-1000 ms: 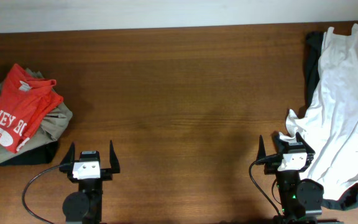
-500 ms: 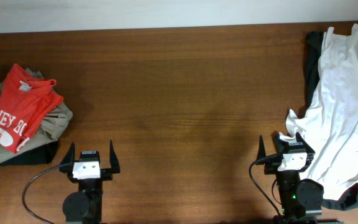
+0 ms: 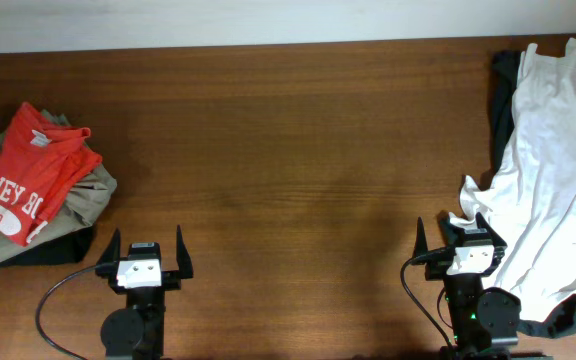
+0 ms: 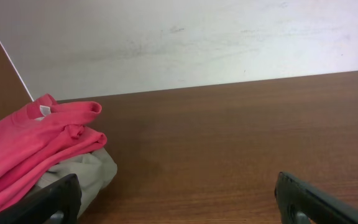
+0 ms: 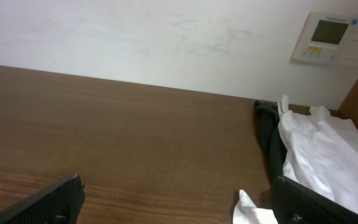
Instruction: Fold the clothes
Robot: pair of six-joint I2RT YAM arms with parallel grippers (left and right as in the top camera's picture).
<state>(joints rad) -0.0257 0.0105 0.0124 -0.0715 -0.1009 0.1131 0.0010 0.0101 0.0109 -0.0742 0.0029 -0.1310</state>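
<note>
The red-orange T-shirt (image 3: 30, 172) with white lettering lies folded on top of a pile at the table's left edge. It also shows at the left of the left wrist view (image 4: 27, 146). My left gripper (image 3: 146, 246) is open and empty near the front edge, to the right of the pile. My right gripper (image 3: 455, 235) is open and empty near the front edge at the right, with a corner of white cloth beside its right finger.
Khaki-beige trousers (image 3: 90, 196) and a dark garment (image 3: 43, 249) lie under the red shirt. A plain white shirt (image 3: 548, 170) is spread over dark cloth (image 3: 504, 85) along the right edge. A wall panel (image 5: 328, 37) hangs behind the table.
</note>
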